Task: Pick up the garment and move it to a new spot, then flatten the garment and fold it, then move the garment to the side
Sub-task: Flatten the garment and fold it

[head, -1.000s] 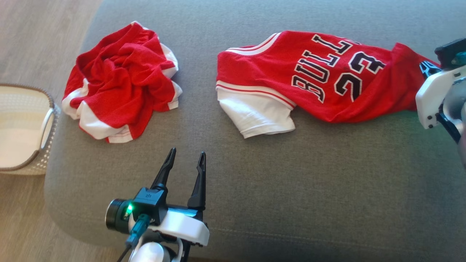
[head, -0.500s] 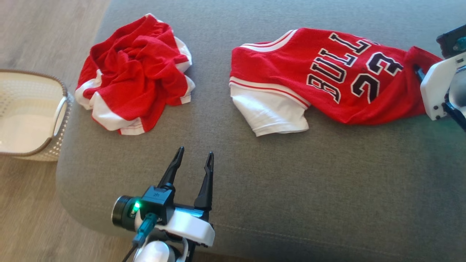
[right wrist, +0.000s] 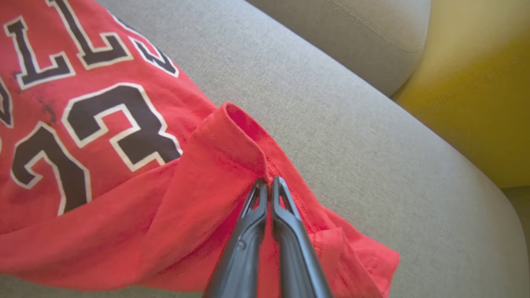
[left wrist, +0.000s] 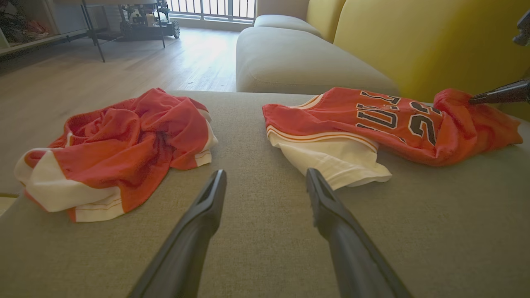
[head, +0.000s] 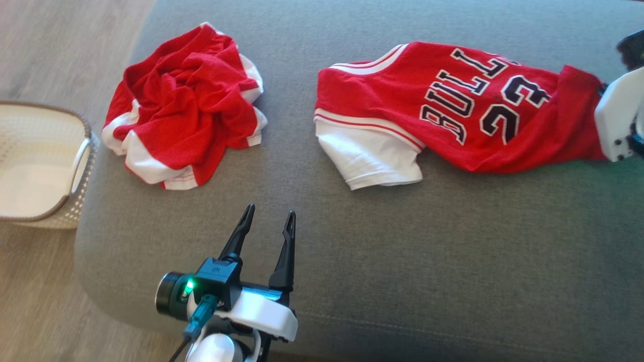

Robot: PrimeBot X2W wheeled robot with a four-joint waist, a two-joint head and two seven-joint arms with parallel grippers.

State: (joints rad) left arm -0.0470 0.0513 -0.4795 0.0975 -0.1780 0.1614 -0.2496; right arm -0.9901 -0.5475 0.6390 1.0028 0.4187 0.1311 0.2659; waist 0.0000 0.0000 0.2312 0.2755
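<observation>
The garment, a red jersey with black "BULLS 23" lettering and a white sleeve, lies stretched across the grey sofa seat. In the right wrist view my right gripper is shut, pinching a raised fold of the jersey's red hem at its right end. Its white wrist housing sits at the right edge of the head view. My left gripper hovers open over the seat's front, with nothing between its fingers. It points between the jersey and a second garment.
A second red-and-white garment lies crumpled at the seat's left end. A white woven basket stands on the wooden floor beside the sofa. A yellow backrest rises behind the seat.
My right gripper has closed on the jersey's right hem. The head camera has shifted a little. My left gripper has kept its place, open.
</observation>
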